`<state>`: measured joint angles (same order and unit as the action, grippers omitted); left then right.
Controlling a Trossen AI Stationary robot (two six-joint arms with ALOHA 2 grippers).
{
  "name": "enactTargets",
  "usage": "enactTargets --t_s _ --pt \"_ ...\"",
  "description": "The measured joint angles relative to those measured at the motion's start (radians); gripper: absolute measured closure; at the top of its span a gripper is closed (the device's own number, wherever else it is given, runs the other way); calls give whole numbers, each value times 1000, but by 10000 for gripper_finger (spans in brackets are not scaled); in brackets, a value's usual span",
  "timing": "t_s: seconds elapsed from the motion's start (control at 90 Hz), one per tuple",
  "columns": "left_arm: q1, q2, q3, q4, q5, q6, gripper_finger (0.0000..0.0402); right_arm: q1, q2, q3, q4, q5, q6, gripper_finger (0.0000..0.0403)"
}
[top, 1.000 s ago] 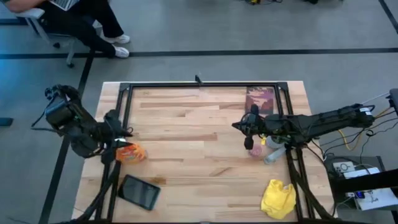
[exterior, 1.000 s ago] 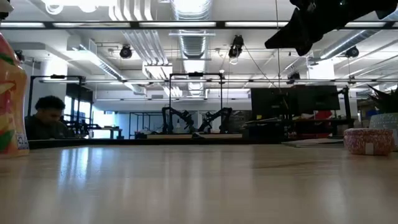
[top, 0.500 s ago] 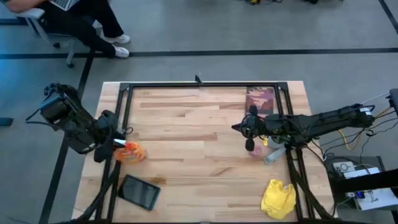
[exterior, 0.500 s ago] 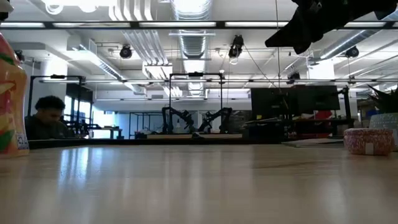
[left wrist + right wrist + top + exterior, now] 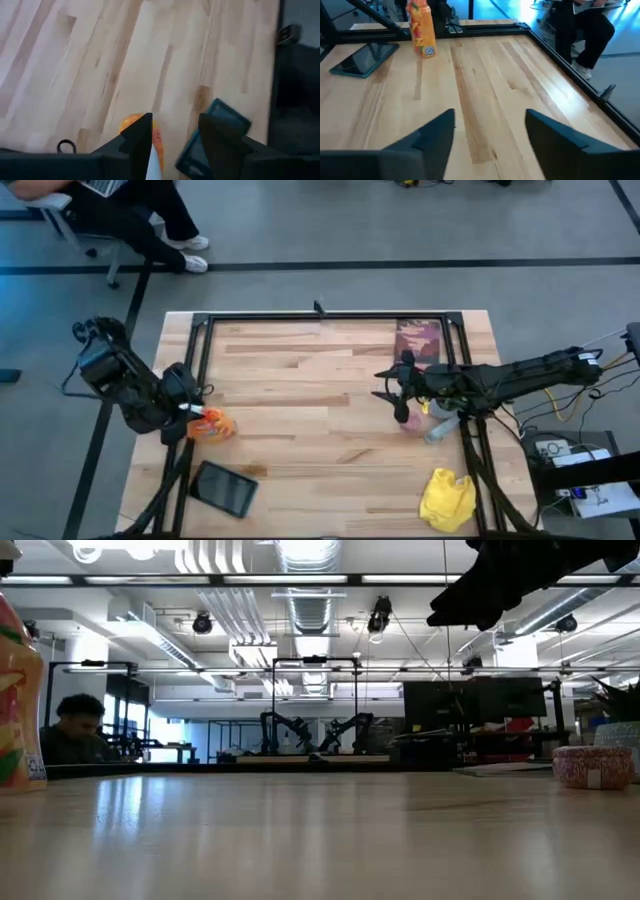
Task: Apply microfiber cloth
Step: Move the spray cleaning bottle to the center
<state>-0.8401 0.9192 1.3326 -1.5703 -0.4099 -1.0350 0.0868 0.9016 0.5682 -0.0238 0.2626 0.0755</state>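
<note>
Hanging above the middle-right of the wooden table (image 5: 300, 400), the right gripper (image 5: 388, 385) had its fingers spread apart with nothing between them; in its wrist view the two dark fingers (image 5: 427, 135) framed only bare planks. The microfiber cloth (image 5: 447, 498) lay crumpled at the table's near right corner, well apart from that gripper and touched by neither arm. Over at the left edge, the left gripper (image 5: 190, 412) sat right at the top of the orange spray bottle (image 5: 212, 424). Its fingers (image 5: 137, 137) looked parted around the bottle's top, though I could not tell whether they actually pressed on it. A black tablet (image 5: 224, 488) lay near the bottle, toward the near left corner. Beside the right arm stood a small pink tin (image 5: 593, 766). A person (image 5: 130, 210) sat beyond the table's far left corner.
</note>
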Motion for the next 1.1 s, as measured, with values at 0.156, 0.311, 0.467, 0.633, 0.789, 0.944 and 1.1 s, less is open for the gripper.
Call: enactTargets --t_s 0.156,0.311,0.467,0.633,0.789,0.944,1.1 --pt "59 9 -48 -1 2 62 255 0 0 0 9 1 9 111" --pt "172 27 -56 -2 48 106 255 0 15 0 19 2 18 96" --pt "313 69 -17 -1 126 222 253 -2 74 0 74 2 21 94" --pt "465 111 44 -1 322 293 239 -21 152 -1 129 2 57 85" --pt "553 125 101 1 446 314 209 -39 191 -1 174 2 58 69" --pt "576 102 112 -1 450 325 205 -40 200 0 186 2 55 59" --pt "576 72 103 -1 436 357 231 -40 200 0 186 0 54 59"
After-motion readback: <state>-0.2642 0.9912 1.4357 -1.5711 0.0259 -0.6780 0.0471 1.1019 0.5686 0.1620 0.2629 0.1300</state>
